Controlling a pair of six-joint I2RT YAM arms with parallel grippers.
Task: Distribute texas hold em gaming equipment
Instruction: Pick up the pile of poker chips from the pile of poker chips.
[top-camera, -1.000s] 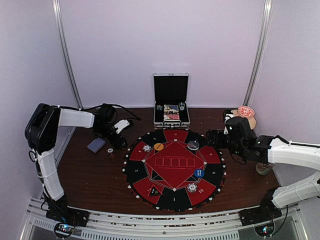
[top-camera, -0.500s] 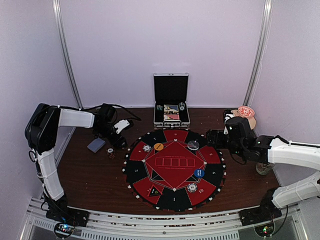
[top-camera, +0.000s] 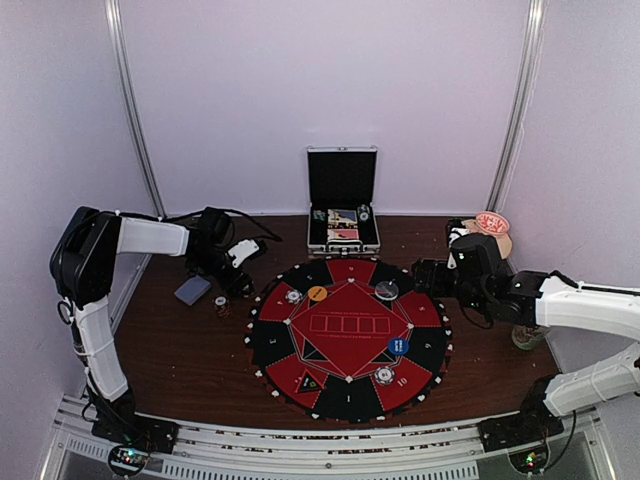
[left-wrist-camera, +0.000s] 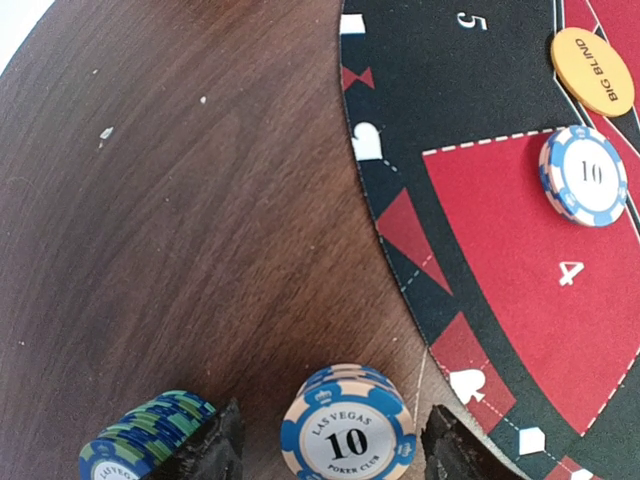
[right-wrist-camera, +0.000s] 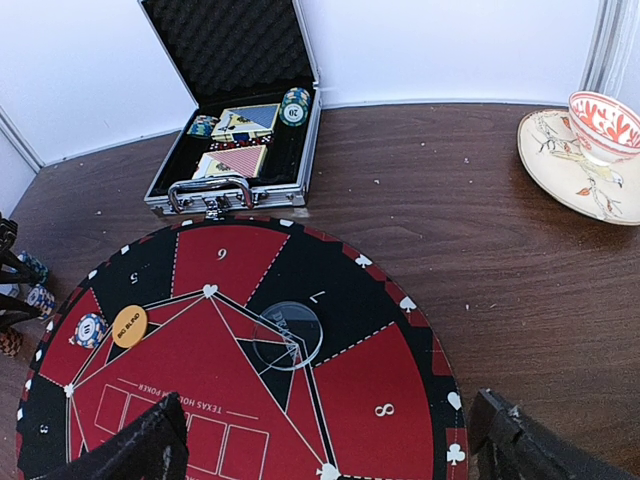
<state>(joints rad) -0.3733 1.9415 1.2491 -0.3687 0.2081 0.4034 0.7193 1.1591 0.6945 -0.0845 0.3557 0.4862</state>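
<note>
A round red-and-black poker mat (top-camera: 345, 335) lies mid-table. On it are an orange BIG BLIND disc (top-camera: 317, 293), a blue-white 10 chip (top-camera: 293, 296), a clear dealer disc (top-camera: 386, 290), a blue disc (top-camera: 398, 346) and another chip (top-camera: 384, 375). My left gripper (left-wrist-camera: 335, 450) is open, low over the wood left of the mat. Its fingers (left-wrist-camera: 215, 450) straddle a small stack of blue-white 10 chips (left-wrist-camera: 348, 428) with gaps on both sides. A green-blue chip stack (left-wrist-camera: 145, 440) stands just outside the left finger. My right gripper (right-wrist-camera: 325, 455) is open and empty above the mat's right side, near the dealer disc (right-wrist-camera: 287, 335).
An open metal case (top-camera: 343, 215) with cards and chips stands behind the mat. A grey-blue card deck (top-camera: 192, 290) lies left of my left gripper. A cup on a saucer (right-wrist-camera: 580, 145) sits at the back right. White walls close in the table.
</note>
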